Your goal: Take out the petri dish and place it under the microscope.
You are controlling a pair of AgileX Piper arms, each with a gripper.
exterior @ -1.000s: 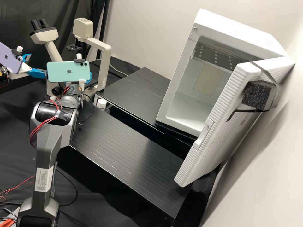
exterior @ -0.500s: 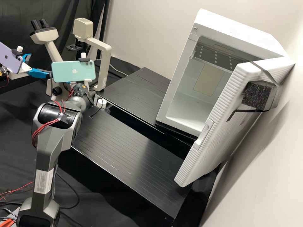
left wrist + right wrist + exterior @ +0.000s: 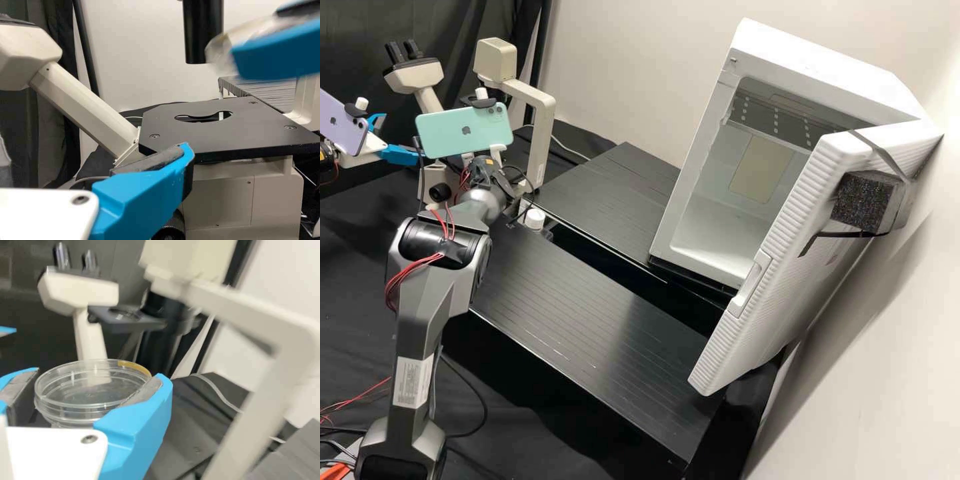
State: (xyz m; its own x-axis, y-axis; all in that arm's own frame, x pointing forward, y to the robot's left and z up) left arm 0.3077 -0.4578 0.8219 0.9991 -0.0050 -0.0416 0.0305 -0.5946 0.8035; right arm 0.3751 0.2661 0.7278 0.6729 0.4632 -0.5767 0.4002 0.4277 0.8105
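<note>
I'm holding the petri dish [image 3: 90, 395] in the right gripper [image 3: 100, 376]: blue fingers are pressing on both sides of the clear wall, and the dish is riding close to level between the tips. It's round, so no long axis is mattering; I'm only watching its tilt. The microscope [image 3: 217, 192] is standing close ahead of that gripper, and the stage [image 3: 240, 137] is lying below fingertip height. Far as I can tell, with the fingertip blurring from the left wrist, the dish is hanging beside the black tube [image 3: 202, 30], not yet centred under it; I can't judge the gap. So I'm reading this as the final approach: next move is wanting the dish low, slid in between tube and stage, then lowered flat over the opening [image 3: 192, 119]. The tube is blocking any straight drop from above. The pillar [image 3: 541, 143] is standing just beside the right gripper, on the side toward the white cabinet [image 3: 827, 73], so I'm wary of clipping it. The left gripper [image 3: 401, 137] is waiting empty across the microscope with its fingers spread; the right one is holding the dish, so I'm giving it the placing. Binocular head [image 3: 415, 77] is sitting farther ahead, mostly out of the path. Behind the right gripper, the white-capped bottle [image 3: 535, 219] is standing near the black platform [image 3: 587, 313]. Cabinet door [image 3: 787, 247] is hanging open, well apart.
</note>
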